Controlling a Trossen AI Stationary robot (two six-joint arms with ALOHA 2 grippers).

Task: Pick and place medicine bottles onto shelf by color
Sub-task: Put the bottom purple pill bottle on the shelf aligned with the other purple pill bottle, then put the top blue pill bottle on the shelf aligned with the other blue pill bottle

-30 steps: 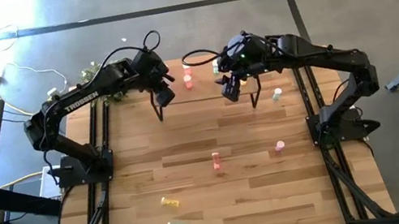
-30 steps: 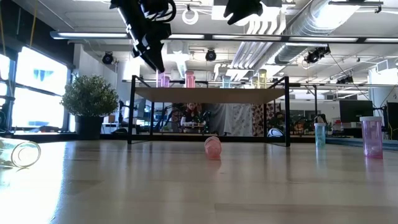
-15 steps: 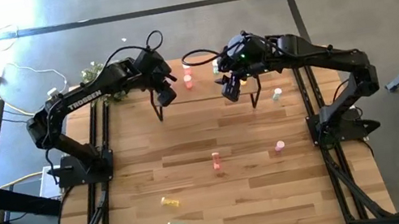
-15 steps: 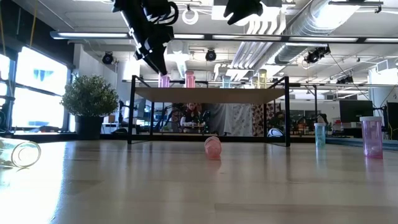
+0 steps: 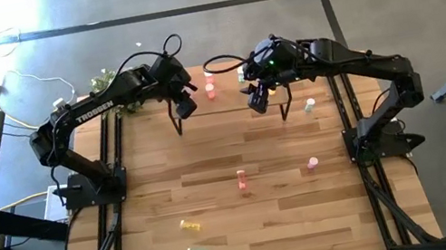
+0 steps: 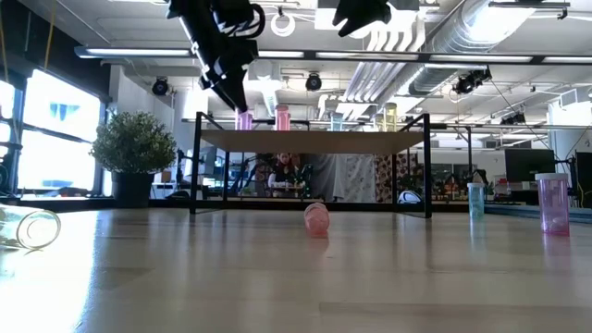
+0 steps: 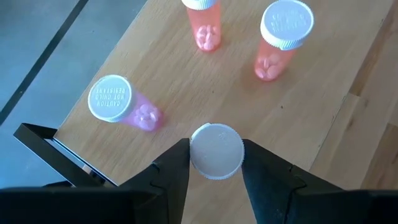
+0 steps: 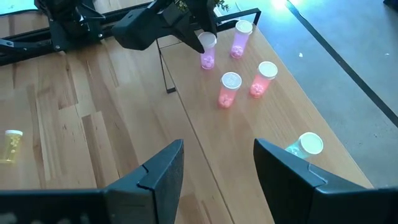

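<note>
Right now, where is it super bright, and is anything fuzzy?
High view: sunlight glares white on the floor at the top left. Low view: the window at left is washed out, and the clear bottle lying nearest looks soft. Left wrist view: the white cap is sharp.

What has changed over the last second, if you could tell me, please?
The left gripper edged slightly farther over the shelf's left end, above a pink bottle standing there; whether it has let go is unclear. The right gripper, open, and the bottles on the table stayed put.
</note>
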